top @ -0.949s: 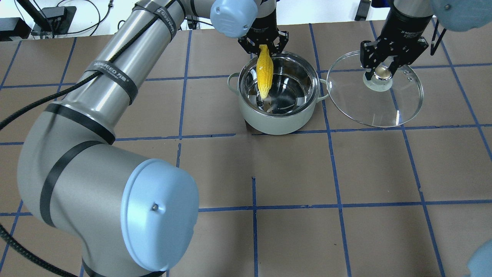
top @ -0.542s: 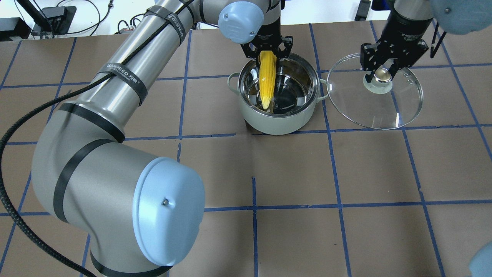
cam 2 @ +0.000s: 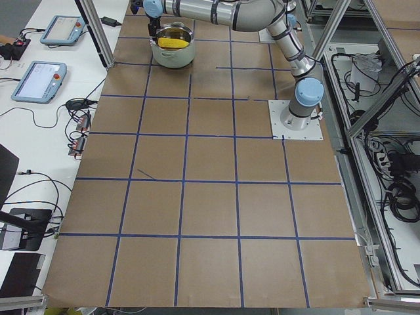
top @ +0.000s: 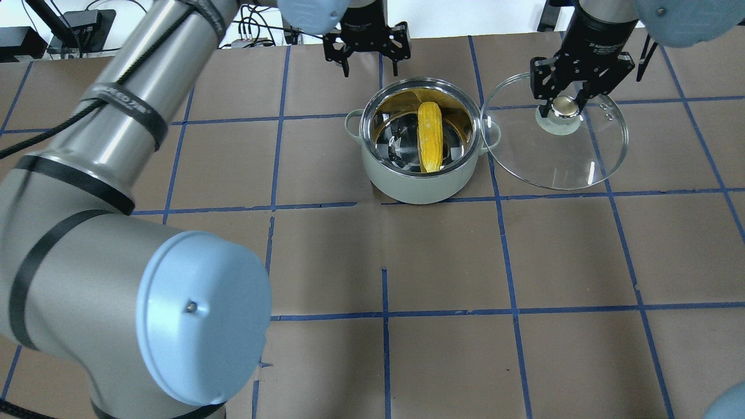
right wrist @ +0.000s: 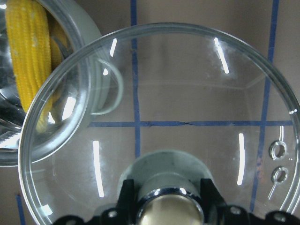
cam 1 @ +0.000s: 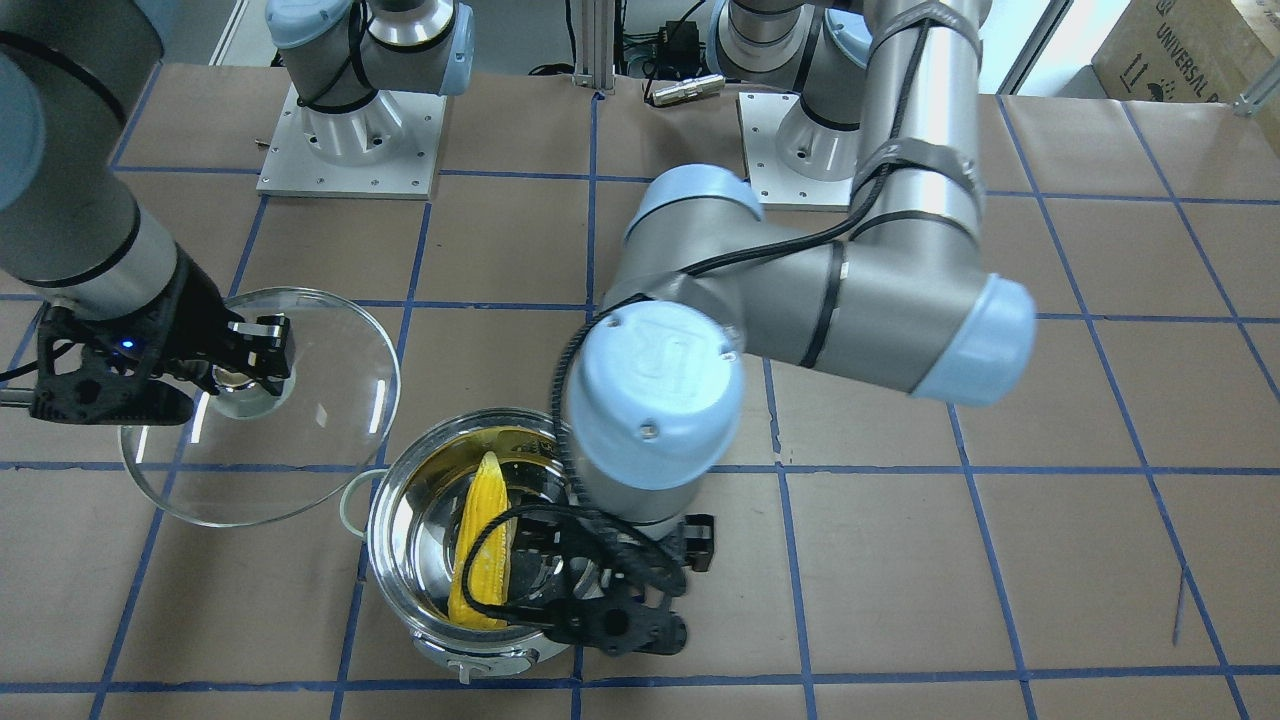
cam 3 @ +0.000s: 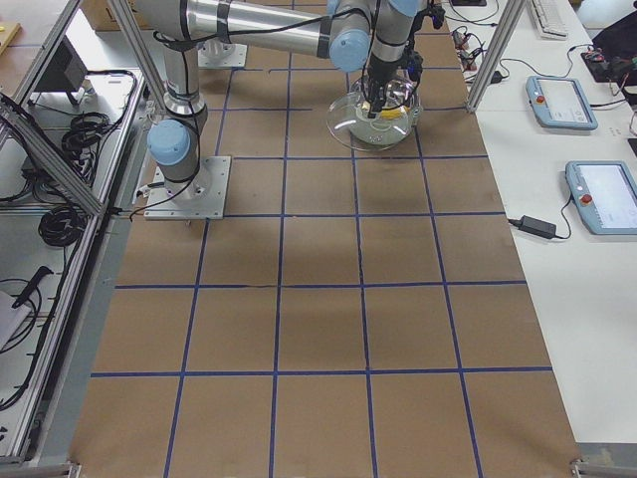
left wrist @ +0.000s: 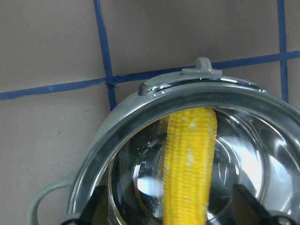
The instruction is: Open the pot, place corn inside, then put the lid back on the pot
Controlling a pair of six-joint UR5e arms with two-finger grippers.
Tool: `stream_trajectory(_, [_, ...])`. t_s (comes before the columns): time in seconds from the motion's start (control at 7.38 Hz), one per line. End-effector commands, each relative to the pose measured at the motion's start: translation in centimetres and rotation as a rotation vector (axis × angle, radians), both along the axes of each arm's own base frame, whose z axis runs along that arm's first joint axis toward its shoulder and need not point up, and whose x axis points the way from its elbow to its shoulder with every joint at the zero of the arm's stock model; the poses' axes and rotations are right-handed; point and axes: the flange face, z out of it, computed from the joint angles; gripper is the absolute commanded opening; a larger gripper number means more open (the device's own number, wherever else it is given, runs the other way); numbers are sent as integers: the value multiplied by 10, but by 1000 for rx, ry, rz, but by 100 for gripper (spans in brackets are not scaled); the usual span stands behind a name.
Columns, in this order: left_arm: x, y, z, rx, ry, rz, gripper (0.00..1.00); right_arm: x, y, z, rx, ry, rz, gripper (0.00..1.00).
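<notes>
The pot [top: 407, 189] stands open at the table's far middle. The yellow corn [top: 429, 137] lies inside it, leaning on the wall; it also shows in the front view [cam 1: 482, 545] and the left wrist view [left wrist: 190, 164]. My left gripper [top: 371, 70] is open and empty, above the pot's far rim, clear of the corn. My right gripper [top: 562, 107] is shut on the tan knob of the glass lid [top: 559, 160] and holds it to the right of the pot. The lid's left edge overlaps the pot's right handle [right wrist: 112, 89].
The pot's control tab [left wrist: 202, 68] points to the far side. Brown paper with blue tape lines [top: 384, 349] covers the table. The left arm's big elbow [top: 192, 314] fills the near left of the overhead view. Tablets [cam 3: 587, 199] lie beyond the table's far edge.
My left gripper has let go of the corn, which now lies in the pot, and has pulled up and back past the far rim. The right gripper has carried the lid slightly towards the pot.
</notes>
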Motion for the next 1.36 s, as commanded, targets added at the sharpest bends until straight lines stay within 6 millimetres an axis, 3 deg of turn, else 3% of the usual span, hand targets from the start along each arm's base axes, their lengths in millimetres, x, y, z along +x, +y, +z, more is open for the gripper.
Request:
stream_trajectory(0.0, [93,27,59,40,-11,-36,100,90,-11,4,-31,9,25,32])
stream_trajectory(0.14, [135,54,86,23,-49,-59,100,117,-27,-1,-37,5,39,32])
stream_trajectory(0.27, [174,94,105,23,-51,-66,100,143,-43,-8,-43,7,56,32])
stream_trajectory(0.41, [192,144,116,27,-52,-42,100,162,-60,-24,-35,5,77,31])
stream_trajectory(0.68, [204,214,123,19,-78,-23,100,184,-81,-50,-20,1,100,31])
stream_trajectory(0.81, [203,220,127,10,-75,-23,100,187,-85,-56,-15,-3,101,31])
stream_trajectory(1.08, [198,202,112,-43,-78,-10,100,194,-84,-63,-5,-3,113,31])
stream_trajectory(1.22, [196,206,116,-51,-80,-2,100,196,-85,-69,2,-1,115,31])
